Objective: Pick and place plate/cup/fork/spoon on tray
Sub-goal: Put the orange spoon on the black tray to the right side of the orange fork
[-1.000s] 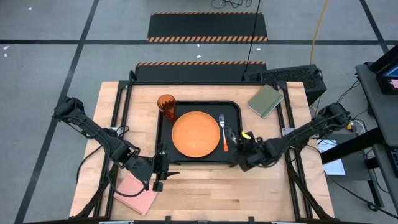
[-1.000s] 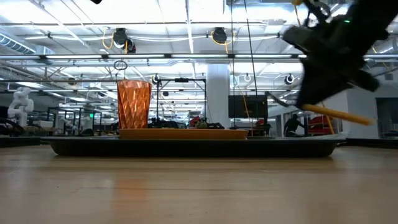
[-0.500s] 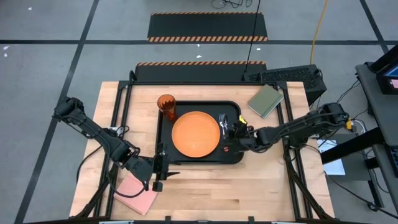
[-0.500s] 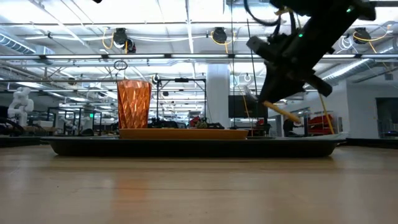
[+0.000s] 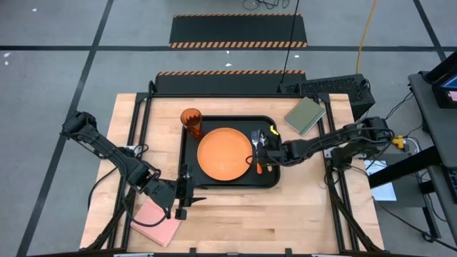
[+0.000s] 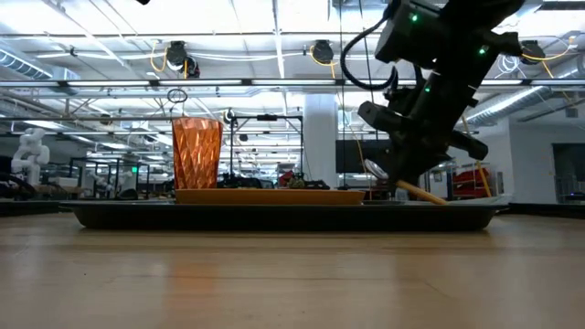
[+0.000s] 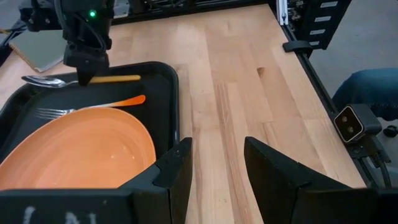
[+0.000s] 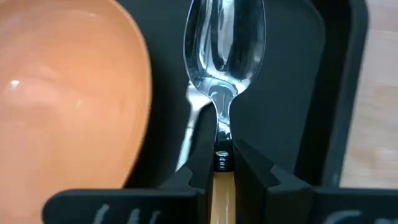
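Observation:
The black tray [image 5: 186,171] holds the orange plate [image 5: 224,153] in its middle and the cup [image 5: 191,120] upright in its far left corner. The fork [image 7: 93,106] lies on the tray floor just right of the plate, tines toward the far side. My right gripper [image 5: 265,152] hangs over the tray's right strip, shut on the spoon [image 7: 43,81]. My left gripper [image 5: 191,200] is open and empty over the wood at the tray's near left corner; it also shows in the left wrist view [image 7: 214,149]. My right gripper pinches the spoon between its two fingers where the silver neck meets the yellow handle [image 8: 222,152]. The fingers come from above, pointing down, and lie across the spoon. The bowl [image 8: 225,37] points to the far side. The handle [image 6: 430,194] slants down, low over the tray; whether it touches, I cannot tell.
A pink flat block [image 5: 157,221] lies at the near left, partly under my left arm. An olive-green flat block [image 5: 305,116] lies at the far right corner. Bare wood runs along the table's near edge, in front of the tray.
My right gripper has carried the spoon from over the tray's near right part toward the far left, over the tray's right strip beside the fork, and has come down. The spoon now hangs low over the tray.

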### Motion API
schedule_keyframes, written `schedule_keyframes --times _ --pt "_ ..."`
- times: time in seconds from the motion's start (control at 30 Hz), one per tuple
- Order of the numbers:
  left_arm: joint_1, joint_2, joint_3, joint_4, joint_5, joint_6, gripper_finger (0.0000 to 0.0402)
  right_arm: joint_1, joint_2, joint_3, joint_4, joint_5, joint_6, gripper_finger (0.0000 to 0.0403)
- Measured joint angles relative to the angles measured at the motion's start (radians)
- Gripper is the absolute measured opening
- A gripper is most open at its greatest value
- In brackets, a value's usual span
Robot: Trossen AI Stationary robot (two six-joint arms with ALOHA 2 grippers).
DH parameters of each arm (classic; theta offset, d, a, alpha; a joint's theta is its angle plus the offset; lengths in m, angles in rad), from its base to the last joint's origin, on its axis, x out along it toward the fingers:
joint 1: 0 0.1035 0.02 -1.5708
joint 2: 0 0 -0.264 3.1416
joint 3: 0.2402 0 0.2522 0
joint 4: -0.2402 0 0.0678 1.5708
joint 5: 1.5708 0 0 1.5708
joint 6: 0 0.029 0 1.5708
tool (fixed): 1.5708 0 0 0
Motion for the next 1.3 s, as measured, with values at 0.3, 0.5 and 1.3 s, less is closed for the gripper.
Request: schedule_keyframes --times 0.3,0.5,1.3 --pt "0.0 0.0 0.0 0.0 0.0 0.001 0.0149 -0.017 0.0 -0.01 -0.006 -0.023 0.007 0.0029" --pt "0.0 0.0 0.0 0.0 0.0 0.001 0.0149 -0.017 0.0 -0.069 0.013 -0.023 0.058 0.0029" --pt "0.002 0.0 0.0 0.003 0.0 0.01 0.0149 -0.028 0.0 -0.116 0.106 -0.07 0.128 0.0032"
